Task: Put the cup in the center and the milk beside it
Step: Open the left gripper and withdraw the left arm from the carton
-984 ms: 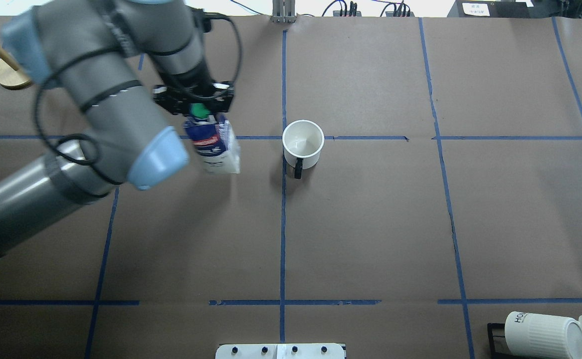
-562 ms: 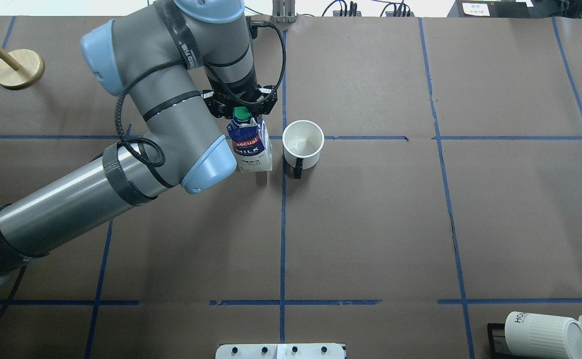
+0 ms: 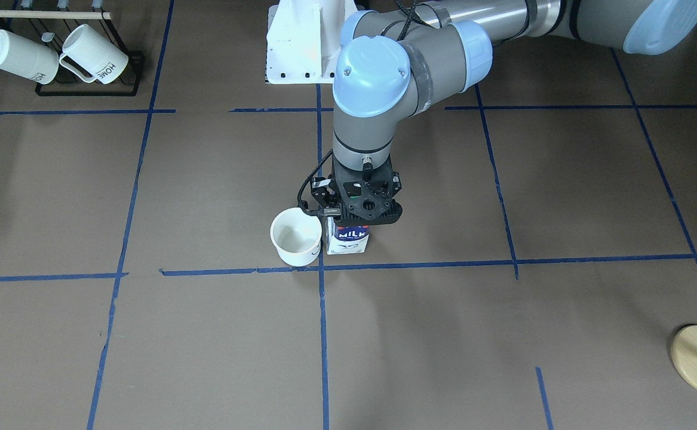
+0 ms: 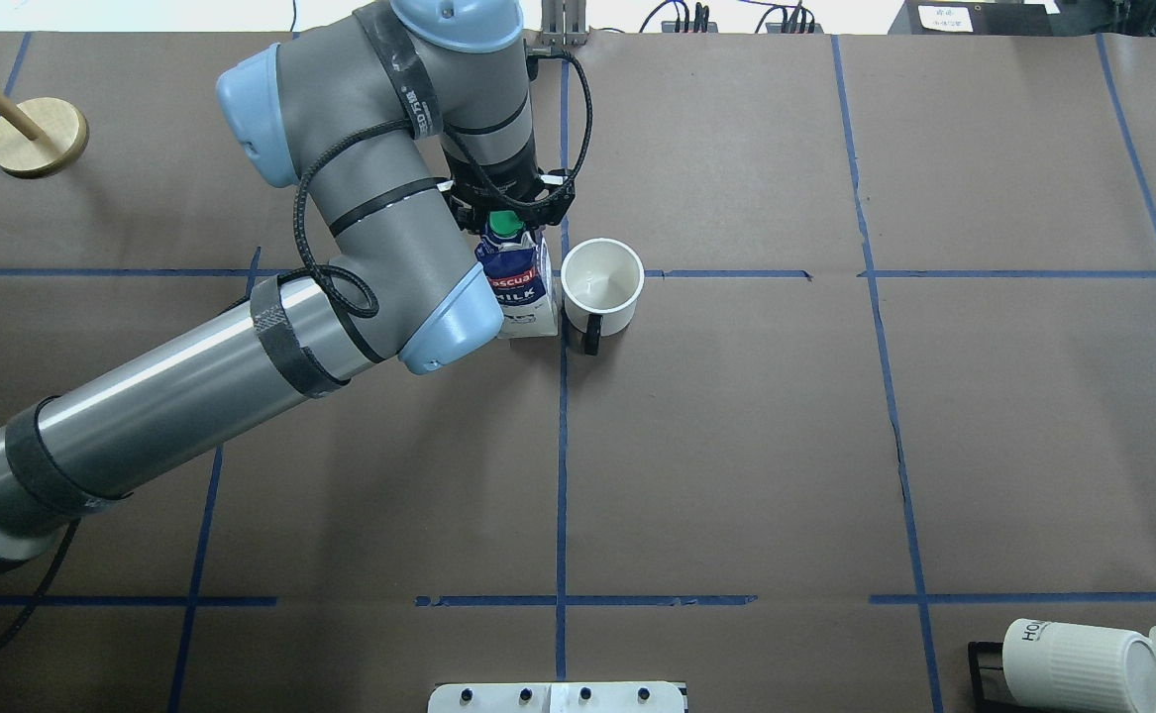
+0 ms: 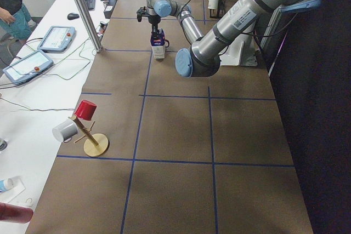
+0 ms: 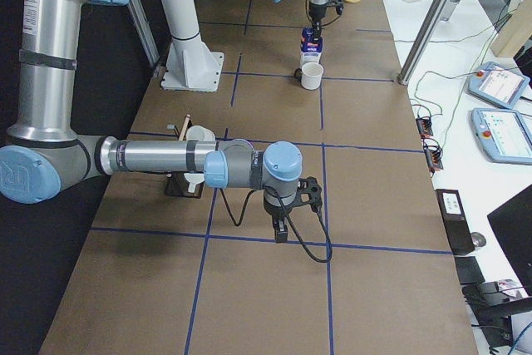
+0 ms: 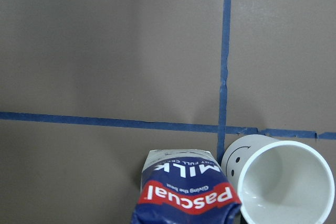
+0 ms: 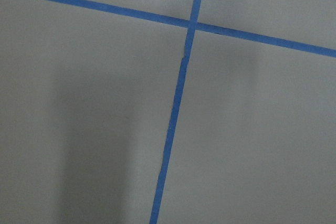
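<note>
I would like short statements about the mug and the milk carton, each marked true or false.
The smooth white smiley-face mug stands upright. True.
The dark blue and white milk carton lies on its side. False: it is upright, its top in the left gripper.
The carton is on the mug's side toward the robot's left. True.
The two ribbed white mugs stand beside the carton. False: they rest on a black rack, far off.

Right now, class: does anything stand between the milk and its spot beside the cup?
Nothing visible does. The milk, in the left gripper, is right next to the cup at the crossing; whether they touch, I cannot tell.
</note>
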Motion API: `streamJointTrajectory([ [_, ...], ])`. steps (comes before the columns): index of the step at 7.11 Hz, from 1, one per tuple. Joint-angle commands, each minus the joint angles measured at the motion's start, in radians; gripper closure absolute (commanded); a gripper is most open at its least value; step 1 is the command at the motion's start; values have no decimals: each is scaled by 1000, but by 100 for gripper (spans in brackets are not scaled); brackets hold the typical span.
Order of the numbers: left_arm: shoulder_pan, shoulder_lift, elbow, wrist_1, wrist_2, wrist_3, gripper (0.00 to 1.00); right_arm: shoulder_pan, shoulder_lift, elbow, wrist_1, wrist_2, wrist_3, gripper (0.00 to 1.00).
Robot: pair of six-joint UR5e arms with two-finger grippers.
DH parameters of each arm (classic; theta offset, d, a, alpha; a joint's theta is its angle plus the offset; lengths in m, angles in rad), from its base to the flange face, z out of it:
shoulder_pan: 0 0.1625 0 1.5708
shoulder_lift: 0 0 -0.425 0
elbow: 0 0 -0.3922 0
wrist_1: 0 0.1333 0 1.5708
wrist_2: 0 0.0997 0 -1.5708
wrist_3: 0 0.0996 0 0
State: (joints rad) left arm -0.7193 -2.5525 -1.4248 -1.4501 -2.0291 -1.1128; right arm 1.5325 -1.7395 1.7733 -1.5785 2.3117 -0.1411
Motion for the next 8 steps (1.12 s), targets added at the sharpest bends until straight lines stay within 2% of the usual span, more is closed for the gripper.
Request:
streamJointTrajectory([
  [1,3,0,4,-9,38,-2,0,0,0,2,0,0,0,0],
  [2,1,-2,-2,-9,49,-2,0,0,2,0,0,0,0,0],
  [4,-8,0,-81,37,30,20,0,-2,5,2,0,2,3,0],
  [5,-50,1,-130,115,-27,92,0,0,8,-2,0,0,8,0],
  [6,-111,47,-210,187,-87,179,0,0,8,-5,0,0,8,0],
  [7,-176,181,-333,201,-123,294,0,0,6,-5,0,0,8,0],
  [8,-245,310,-409,200,-159,446,0,0,6,-6,0,-3,6,0],
])
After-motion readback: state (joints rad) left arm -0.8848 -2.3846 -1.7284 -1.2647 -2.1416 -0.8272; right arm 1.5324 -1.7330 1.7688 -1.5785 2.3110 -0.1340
